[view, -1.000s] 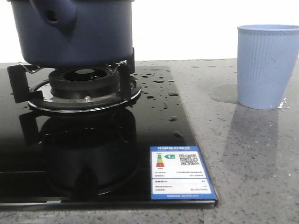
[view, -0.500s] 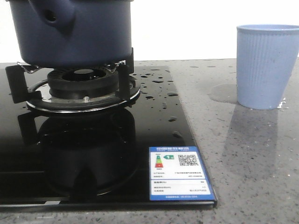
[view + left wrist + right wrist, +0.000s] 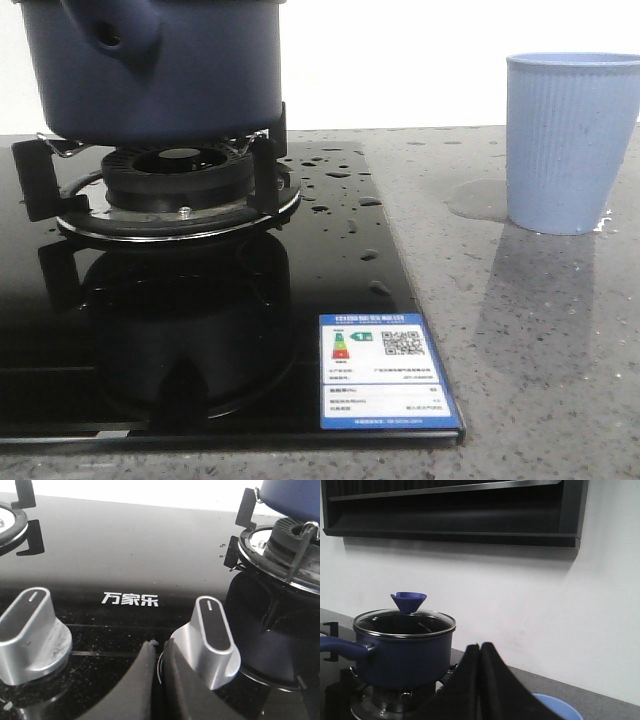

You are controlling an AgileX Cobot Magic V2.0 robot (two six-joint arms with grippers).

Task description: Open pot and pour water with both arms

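Since a second ago, the front view has slid a little: pot (image 3: 150,70) and burner sit slightly further left in frame; over the last half second nothing shifts.

Pot stands on the burner (image 3: 180,190) at the right of the black glass hob (image 3: 200,330). Dark blue body, long handle. Glass lid (image 3: 404,622) is on, steel-rimmed, seated level, with a blue flared knob (image 3: 408,601) on top. Blue ribbed cup (image 3: 572,140) stands upright on the grey tabletop (image 3: 540,360), well to the right of the hob. Water drops lie on the glass by the burner, and a wet patch on the tabletop just left of the cup.

My left claw (image 3: 160,680) is pressed shut, empty, low over the two control knobs (image 3: 212,640) at the near edge. My right claw (image 3: 480,680) is also closed, holding nothing, near side of the pot and off to its right.

Judgement: lid on plus spilled water fits either a pot yet to be opened or one closed again after pouring. I cannot settle which, so no move named.
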